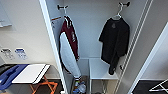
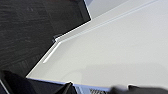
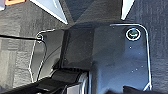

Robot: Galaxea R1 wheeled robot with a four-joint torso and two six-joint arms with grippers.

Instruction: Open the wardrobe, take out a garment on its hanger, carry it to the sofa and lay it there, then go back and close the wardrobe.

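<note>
Hanging at the right of the open wardrobe point(image 1: 95, 30): the black garment point(image 1: 115, 40), dangling long from its white hanger point(image 1: 119, 13), hook sitting over a dark peg. Draping down past the edge of a white shelf point(image 1: 100, 70). Hanging at the left, well apart, a maroon jacket point(image 1: 68, 47) with white sleeves. Standing outside to the left, a small white-topped table point(image 1: 31, 73) on orange legs over dark floor point(image 1: 147, 86). Both grippers' fingers are apart
</note>
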